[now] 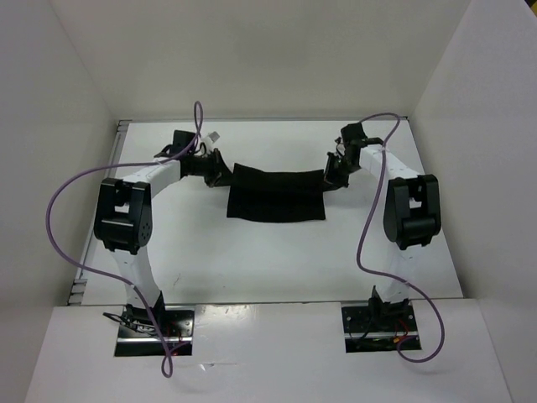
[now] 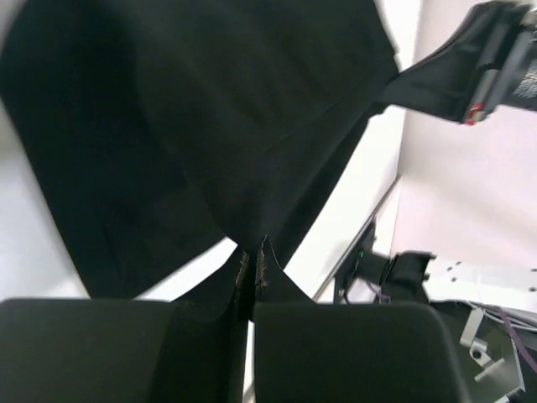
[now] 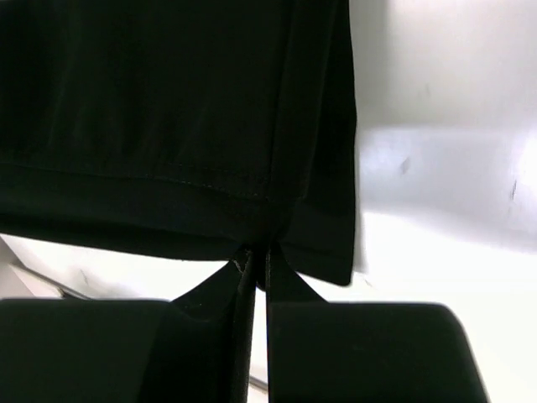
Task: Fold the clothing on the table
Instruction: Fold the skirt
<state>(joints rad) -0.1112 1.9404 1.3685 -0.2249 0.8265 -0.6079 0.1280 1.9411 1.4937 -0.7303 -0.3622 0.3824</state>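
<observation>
Jaws left and right pinch the clothing (image 1: 277, 197) (contact lost, black on black) over the table (image 1: 252, 264).

surface: table (image 1: 277, 260) — white, flat | over it: clothing (image 1: 277, 197) — black, far half, contact unclear

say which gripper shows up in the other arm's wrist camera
The right gripper: the left wrist view catches it top right, pinching the clothing. The right wrist view shows no left gripper.
</observation>
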